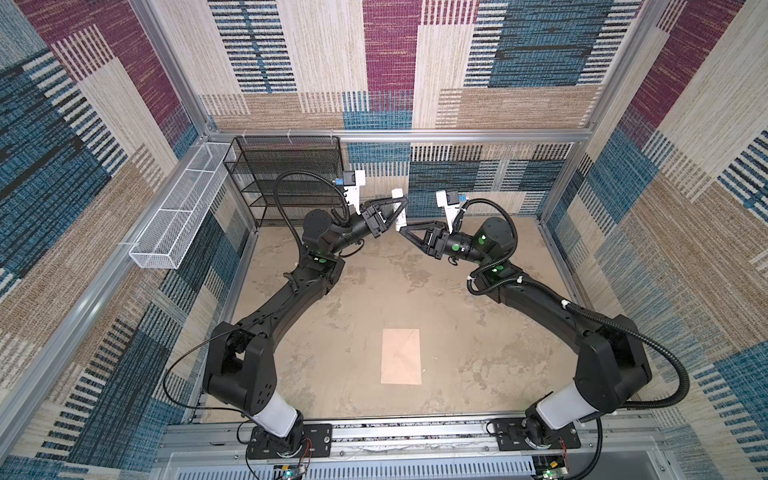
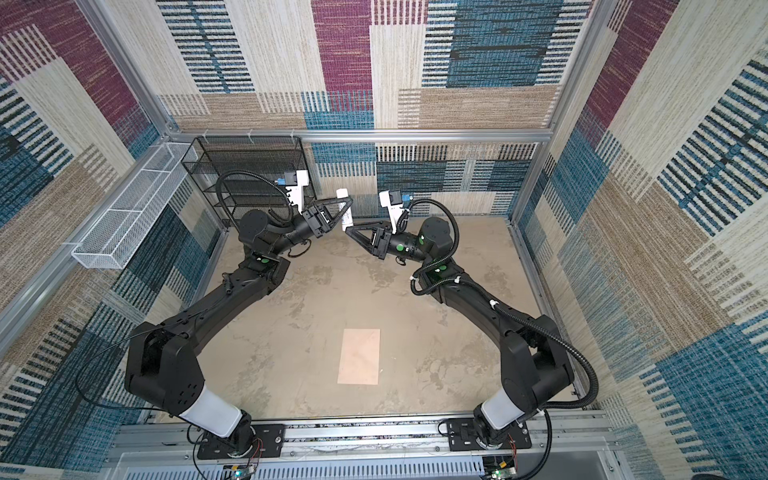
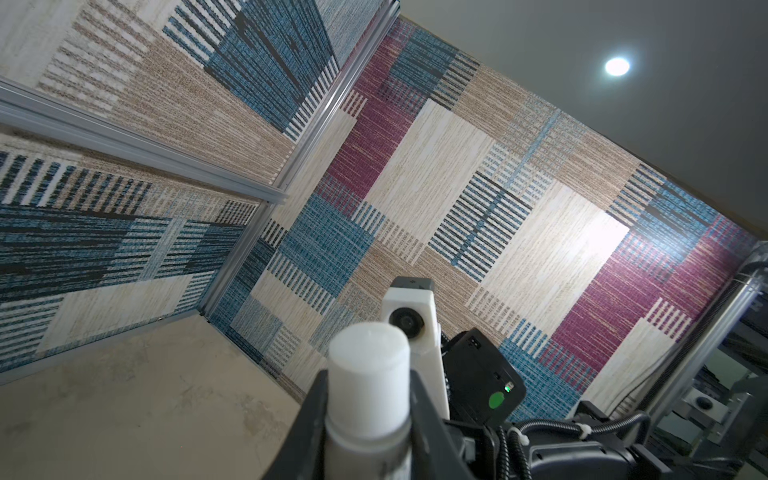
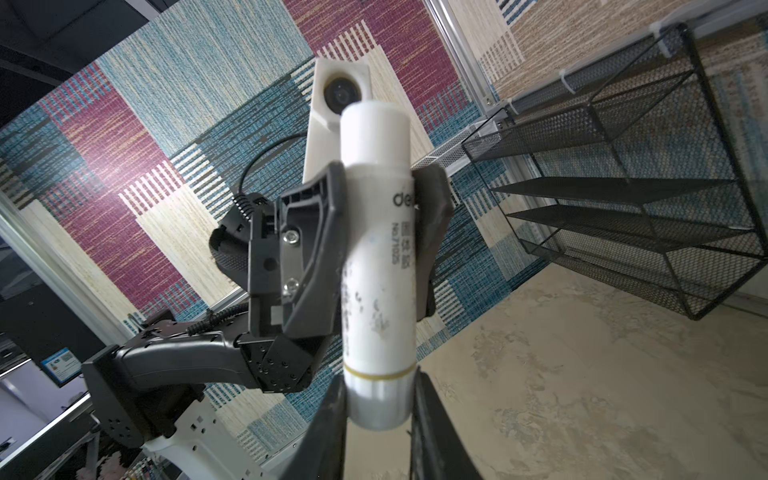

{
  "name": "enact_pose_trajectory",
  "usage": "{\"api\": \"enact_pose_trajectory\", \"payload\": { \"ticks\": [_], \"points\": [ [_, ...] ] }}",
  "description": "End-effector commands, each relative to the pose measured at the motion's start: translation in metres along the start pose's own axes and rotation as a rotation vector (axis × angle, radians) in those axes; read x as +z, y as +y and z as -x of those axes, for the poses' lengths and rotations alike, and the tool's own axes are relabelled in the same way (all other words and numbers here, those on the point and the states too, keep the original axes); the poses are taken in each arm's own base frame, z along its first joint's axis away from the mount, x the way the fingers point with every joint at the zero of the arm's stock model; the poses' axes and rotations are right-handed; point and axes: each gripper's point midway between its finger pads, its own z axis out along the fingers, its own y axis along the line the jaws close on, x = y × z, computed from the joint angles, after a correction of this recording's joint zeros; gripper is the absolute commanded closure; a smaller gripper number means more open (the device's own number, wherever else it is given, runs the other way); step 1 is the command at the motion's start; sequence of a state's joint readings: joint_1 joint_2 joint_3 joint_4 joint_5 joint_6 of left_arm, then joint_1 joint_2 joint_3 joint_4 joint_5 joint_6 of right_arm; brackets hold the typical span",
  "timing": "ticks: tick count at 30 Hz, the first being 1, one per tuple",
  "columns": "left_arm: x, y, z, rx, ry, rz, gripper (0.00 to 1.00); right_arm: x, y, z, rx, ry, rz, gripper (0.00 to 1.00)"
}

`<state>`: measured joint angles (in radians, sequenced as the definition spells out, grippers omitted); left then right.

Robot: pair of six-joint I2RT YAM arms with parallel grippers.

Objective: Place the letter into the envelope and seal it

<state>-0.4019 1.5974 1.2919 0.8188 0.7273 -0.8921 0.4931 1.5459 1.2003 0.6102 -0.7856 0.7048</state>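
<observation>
- Both arms met in mid-air over the far middle of the table (image 1: 332, 332), sharing one white tube (image 1: 397, 194) held well clear of the surface.
- My left gripper (image 1: 400, 206) was clamped round the tube's body just under the cap. The left wrist view showed its fingers (image 3: 308, 424) pressed against both sides.
- My right gripper (image 1: 402, 230) had closed narrowly on the tube's base end, its fingers (image 4: 328, 428) flanking it in the right wrist view.
- With a grip at each end, I judged the tube was set up for a twist or pull between the arms, likely to ready glue for the flap, rather than for carrying.
- The envelope (image 1: 401, 356) lay flat and alone near the front edge, well apart from both grippers. Its flap looked folded down; I couldn't tell whether it was sealed.
- The letter showed in no view. It may have been inside the envelope, but nothing confirmed that.
- As I read it, the tube next had to come down to that flap.
</observation>
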Motion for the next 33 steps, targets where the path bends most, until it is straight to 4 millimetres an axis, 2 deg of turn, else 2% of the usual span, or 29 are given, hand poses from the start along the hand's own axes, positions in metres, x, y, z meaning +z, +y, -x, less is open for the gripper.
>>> {"api": "enact_pose_trajectory", "payload": {
  "ticks": [1, 9, 16, 21, 25, 27, 29, 31, 33],
  "points": [
    [0.002, 0.02, -0.027, 0.01, 0.093, 0.086, 1.0, 0.003, 0.014, 0.036, -0.184, -0.107, -0.07, 0.76],
    [0.006, 0.033, -0.034, 0.032, 0.09, 0.206, 1.0, 0.01, 0.02, 0.067, -0.353, -0.18, -0.319, 0.76],
    [0.005, 0.043, -0.035, 0.055, 0.068, 0.288, 1.0, 0.002, 0.031, 0.092, -0.462, -0.282, -0.537, 0.77],
    [0.005, 0.049, -0.037, 0.054, 0.064, 0.313, 1.0, 0.005, 0.044, 0.098, -0.535, -0.319, -0.657, 0.78],
    [0.003, 0.051, -0.035, 0.031, 0.022, 0.309, 1.0, 0.006, 0.049, 0.09, -0.553, -0.34, -0.7, 0.78],
    [0.001, 0.053, -0.032, 0.02, 0.006, 0.308, 1.0, 0.006, 0.047, 0.084, -0.536, -0.331, -0.691, 0.74],
    [0.0, 0.052, -0.027, 0.013, -0.011, 0.3, 1.0, 0.006, 0.046, 0.076, -0.522, -0.314, -0.676, 0.66],
    [-0.003, 0.05, -0.016, 0.009, -0.04, 0.292, 1.0, 0.002, 0.043, 0.066, -0.513, -0.296, -0.662, 0.51],
    [-0.007, 0.044, 0.002, 0.031, -0.091, 0.269, 1.0, -0.007, 0.037, 0.058, -0.488, -0.285, -0.642, 0.45]
  ]
}}
